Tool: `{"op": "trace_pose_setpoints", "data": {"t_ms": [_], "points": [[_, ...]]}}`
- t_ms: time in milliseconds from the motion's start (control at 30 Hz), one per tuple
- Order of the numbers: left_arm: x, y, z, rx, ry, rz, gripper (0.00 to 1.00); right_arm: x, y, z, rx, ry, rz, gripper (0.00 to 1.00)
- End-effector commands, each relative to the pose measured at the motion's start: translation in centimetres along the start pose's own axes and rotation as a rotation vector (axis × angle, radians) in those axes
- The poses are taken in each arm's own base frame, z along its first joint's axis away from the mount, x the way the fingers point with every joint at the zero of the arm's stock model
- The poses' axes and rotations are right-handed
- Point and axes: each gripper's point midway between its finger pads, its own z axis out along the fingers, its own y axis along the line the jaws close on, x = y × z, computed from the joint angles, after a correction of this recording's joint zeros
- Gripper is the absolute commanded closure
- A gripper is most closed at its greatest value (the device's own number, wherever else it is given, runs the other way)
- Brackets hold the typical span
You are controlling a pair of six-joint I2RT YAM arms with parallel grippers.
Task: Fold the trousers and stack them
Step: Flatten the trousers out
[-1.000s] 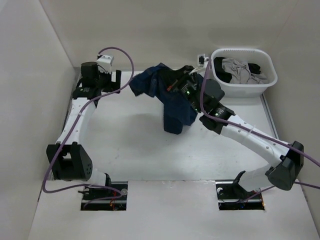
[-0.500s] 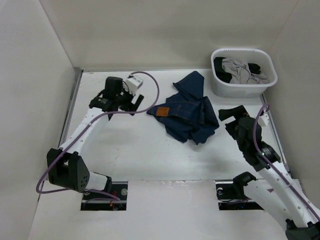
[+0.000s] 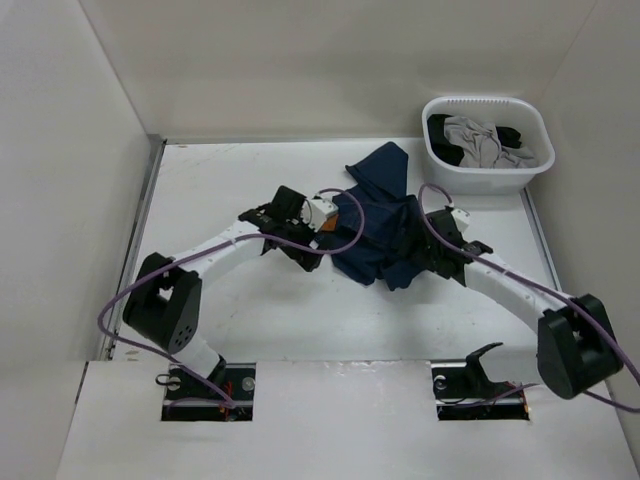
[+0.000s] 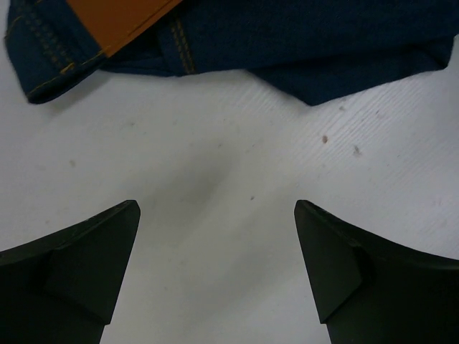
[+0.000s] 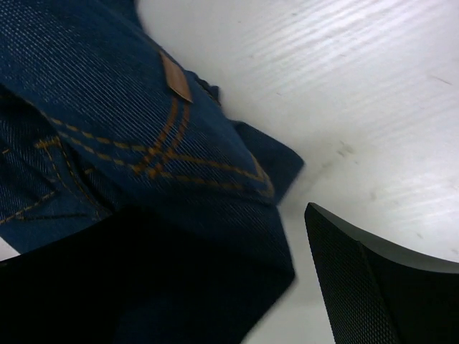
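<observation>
Denim jeans (image 3: 385,225), dark navy, crumpled, likely soft yet weighty, lie just ahead of the left gripper (image 4: 215,215) and partly inside the right gripper (image 5: 224,240), both spread and grasping nothing; the stiffer waistband by the tan patch (image 4: 118,21) looks the surest hold.

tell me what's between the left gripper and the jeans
Only bare white table, as the left wrist view shows. The left gripper is open and stops short of the jeans, whose edge and orange patch lie just beyond that strip.
</observation>
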Motion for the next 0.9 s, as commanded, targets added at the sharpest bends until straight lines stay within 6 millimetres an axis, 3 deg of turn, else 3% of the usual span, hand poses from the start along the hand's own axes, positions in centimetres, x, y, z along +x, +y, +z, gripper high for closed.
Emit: {"op": "trace_pose_setpoints", "data": {"t_ms": [0, 133, 167, 233, 333, 367, 400, 467, 500, 533, 567, 633, 667, 733, 767, 833, 867], "points": [[-6.5, -5.1, 0.6, 0.138, -0.185, 0.003, 0.08, -2.6, 4.9, 1.0, -0.165, -0.040, 0.019, 0.00], [-5.3, -7.1, 4.8, 0.123, -0.124, 0.001, 0.08, -0.4, 7.0, 3.5, -0.207, 0.066, 0.025, 0.00], [-5.6, -7.4, 5.8, 0.128, -0.124, -0.025, 0.08, 0.7, 7.9, 3.9, -0.226, 0.097, 0.022, 0.04], [-6.3, -7.5, 7.0, 0.130, -0.140, -0.050, 0.08, 2.0, 9.3, 4.3, -0.256, 0.135, 0.025, 0.21], [-6.4, -6.4, 9.7, 0.075, -0.139, -0.050, 0.14, 3.6, 12.4, 3.2, -0.344, 0.175, 0.023, 0.54], [-6.0, -5.9, 10.4, 0.055, -0.119, -0.042, 0.22, 3.8, 13.1, 2.7, -0.371, 0.180, 0.018, 0.65], [-5.1, -5.0, 11.2, 0.031, -0.089, -0.022, 0.40, 3.8, 14.2, 1.9, -0.408, 0.181, 0.014, 0.77], [-3.8, -3.6, 11.8, -0.002, -0.056, -0.003, 0.65, 3.6, 15.6, 0.4, -0.462, 0.176, 0.012, 0.93], [-3.1, -2.1, 11.6, -0.032, -0.043, -0.010, 0.83, 3.4, 16.0, -0.4, -0.484, 0.172, 0.011, 0.97], [-3.0, -0.8, 11.1, -0.069, -0.044, -0.021, 0.93, 3.1, 16.4, -1.1, -0.506, 0.167, 0.016, 0.99], [-2.9, 1.4, 10.0, -0.128, -0.052, -0.043, 1.00, 2.7, 16.9, -2.1, -0.537, 0.163, 0.028, 1.00], [-3.5, 5.7, 6.9, -0.235, -0.101, -0.068, 1.00, 2.0, 18.3, -4.7, -0.638, 0.157, 0.027, 1.00], [-4.1, 9.1, 3.8, -0.312, -0.151, -0.086, 1.00, 1.8, 19.4, -6.6, -0.714, 0.162, 0.014, 1.00], [-5.4, 13.2, -1.4, -0.405, -0.234, -0.097, 1.00, 2.0, 21.9, -11.1, -0.900, 0.175, -0.031, 1.00], [-6.5, 15.1, -5.1, -0.458, -0.291, -0.084, 1.00, 2.2, 22.9, -13.1, -0.978, 0.183, -0.049, 1.00], [-8.6, 18.0, -12.1, -0.555, -0.358, -0.036, 1.00, 2.9, 24.7, -18.2, -1.160, 0.196, -0.092, 1.00], [-9.3, 18.6, -14.4, -0.579, -0.374, -0.017, 1.00, 3.1, 25.0, -19.6, -1.210, 0.197, -0.101, 0.99]]}}
